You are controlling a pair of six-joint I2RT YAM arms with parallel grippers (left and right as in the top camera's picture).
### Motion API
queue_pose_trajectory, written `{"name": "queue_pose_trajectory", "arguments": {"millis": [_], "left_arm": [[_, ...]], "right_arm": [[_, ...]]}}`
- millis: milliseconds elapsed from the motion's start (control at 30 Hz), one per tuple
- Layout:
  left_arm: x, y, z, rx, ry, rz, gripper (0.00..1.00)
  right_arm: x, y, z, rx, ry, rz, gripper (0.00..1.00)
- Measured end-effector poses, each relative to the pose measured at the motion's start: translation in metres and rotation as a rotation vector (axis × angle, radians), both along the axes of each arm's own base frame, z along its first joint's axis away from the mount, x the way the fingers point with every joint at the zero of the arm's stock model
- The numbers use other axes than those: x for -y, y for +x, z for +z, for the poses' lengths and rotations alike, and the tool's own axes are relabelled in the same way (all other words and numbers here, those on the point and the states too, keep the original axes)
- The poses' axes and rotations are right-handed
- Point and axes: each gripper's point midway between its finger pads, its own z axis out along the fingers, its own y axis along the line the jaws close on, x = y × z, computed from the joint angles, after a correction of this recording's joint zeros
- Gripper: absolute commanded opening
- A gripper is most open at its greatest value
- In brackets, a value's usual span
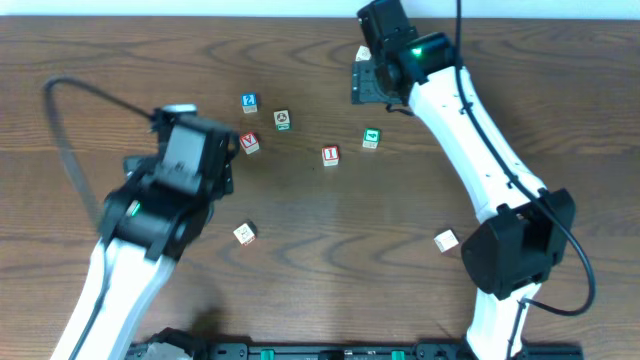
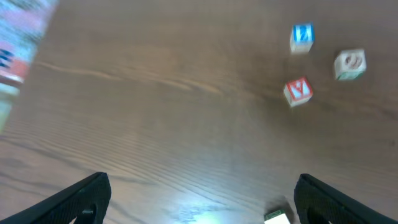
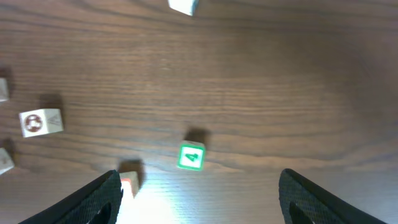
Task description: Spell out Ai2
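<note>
1. On the wooden table (image 1: 330, 300), the blocks lie scattered and well apart. No row has been begun, so we judge the spelling to be at its very first step, the reach for a first block.
2. Our left gripper (image 2: 200, 193) is spread wide with nothing between its fingers. It hangs over bare wood, and the red A block (image 2: 298, 91) lies ahead and to the right in its wrist view.
3. Our right gripper (image 3: 199, 186) is likewise wide open and empty, over the far side of the table. The green block (image 3: 191, 157) sits just ahead of its fingers, but that face looks like a 4, which we do not need.
4. The red I block (image 1: 330, 155) sits near mid-table, between the A and the green block, touching neither.
5. The blue block (image 1: 249, 102) stands beyond the A. Its face may be a 2, though it is too blurred for us to be sure.
6. For the next move, we think the left gripper is best placed for the A.
   - It must shift right and forward until the block is centred between the fingers.
   - It must square the fingers to two flat sides, lower, and close.
   - It should keep clear of the round-marked block (image 1: 282, 120) nearby.
   - The open wood nearer us looks a fair place to start the row.
</note>
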Motion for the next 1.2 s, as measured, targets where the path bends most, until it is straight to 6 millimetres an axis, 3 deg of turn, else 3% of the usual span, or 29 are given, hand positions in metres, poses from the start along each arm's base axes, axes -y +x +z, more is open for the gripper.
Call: {"name": "queue_pose_trajectory", "arguments": {"millis": [167,267,433,600,767,900,1200], "left_arm": [[0.007,0.037,-0.056,-0.116,-0.079,0.018,0.95],[0.013,0.055,-0.082,-0.152,-0.137,0.018,0.95],[0.034,0.073,-0.109,-0.181,-0.226,-0.023,0.95],[0.049,0.081,-0.145,-0.252,-0.276,-0.046,0.95],[0.057,0.092,-0.163,-0.256,-0.31,-0.053,0.95],[0.061,0.1,-0.176,-0.245,-0.342,-0.015,0.96],[0.064,0.111,-0.211,-0.245,-0.414,0.122,0.99]], "right_arm": [[0.023,-0.009,0.014,-0.011,-0.007,-0.044,0.82],[0.048,-0.018,0.029,-0.012,-0.019,-0.093,0.82],[0.077,-0.03,0.041,-0.008,-0.027,-0.153,0.88],[0.09,-0.062,0.036,0.007,-0.034,-0.156,0.95],[0.097,-0.098,0.039,0.08,-0.017,-0.116,0.99],[0.099,-0.12,0.032,0.102,0.008,-0.091,0.99],[0.095,-0.135,-0.008,0.031,0.021,-0.062,0.99]]}}
